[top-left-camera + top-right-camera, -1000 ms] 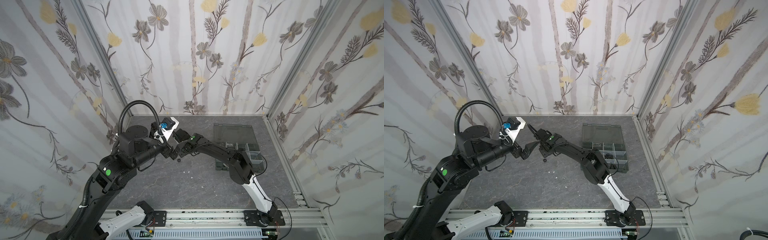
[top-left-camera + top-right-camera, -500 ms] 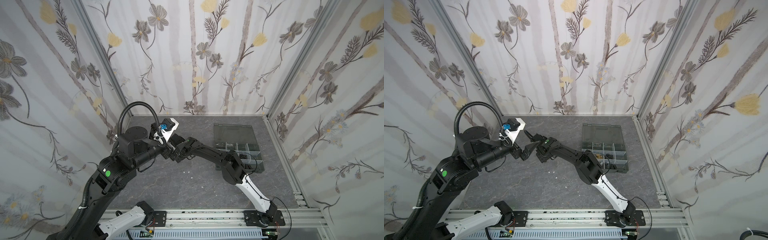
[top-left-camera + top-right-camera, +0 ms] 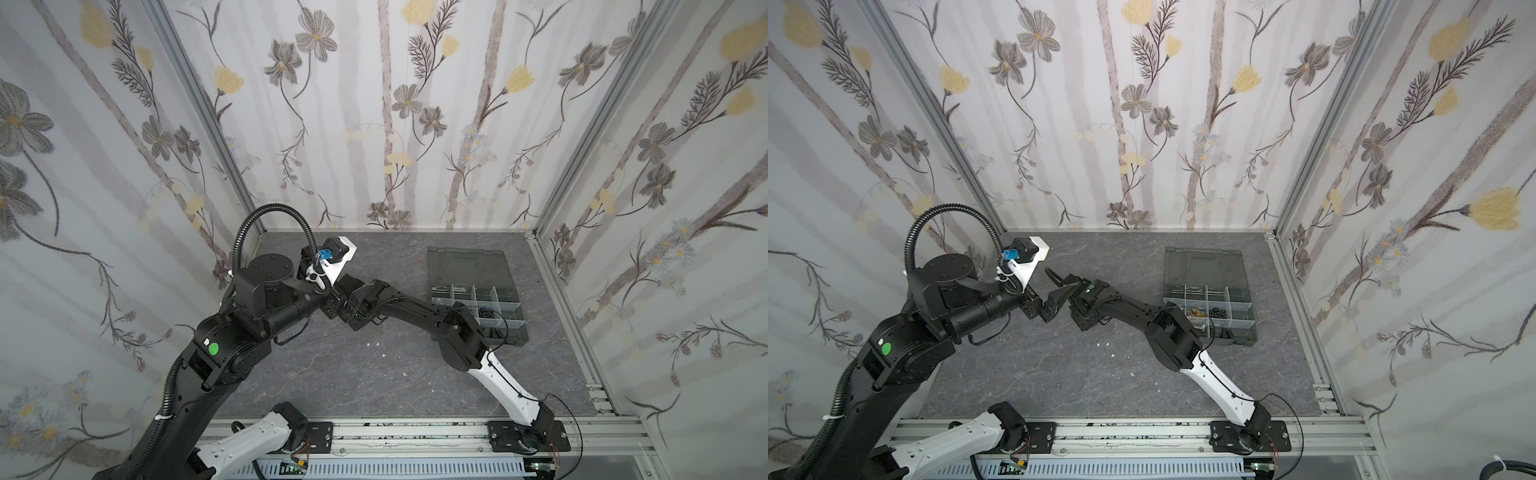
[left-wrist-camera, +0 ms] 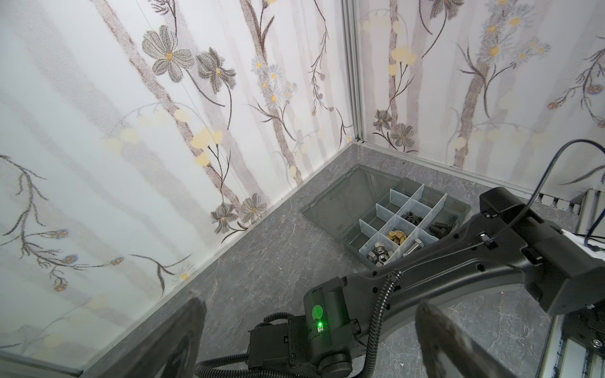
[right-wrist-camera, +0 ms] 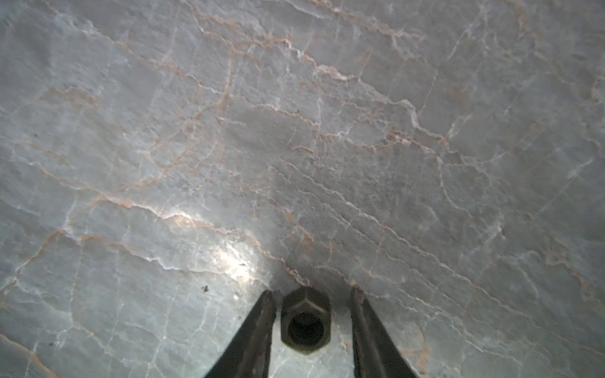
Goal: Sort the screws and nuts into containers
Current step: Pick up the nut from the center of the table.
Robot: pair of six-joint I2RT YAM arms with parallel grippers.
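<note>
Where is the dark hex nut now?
In the right wrist view, the dark hex nut lies on the tabletop within the open right end effector, well left of the organizer box.

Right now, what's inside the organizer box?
In the organizer box: silver nuts, brass nuts, black nuts, a silver screw and black screws, each kind in its own cell. The right arm hides one corner.

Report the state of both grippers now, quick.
Left gripper: open, holding nothing.
Right gripper: open, jaws on either side of a dark hex nut lying on the table, not clamped on it.
</note>
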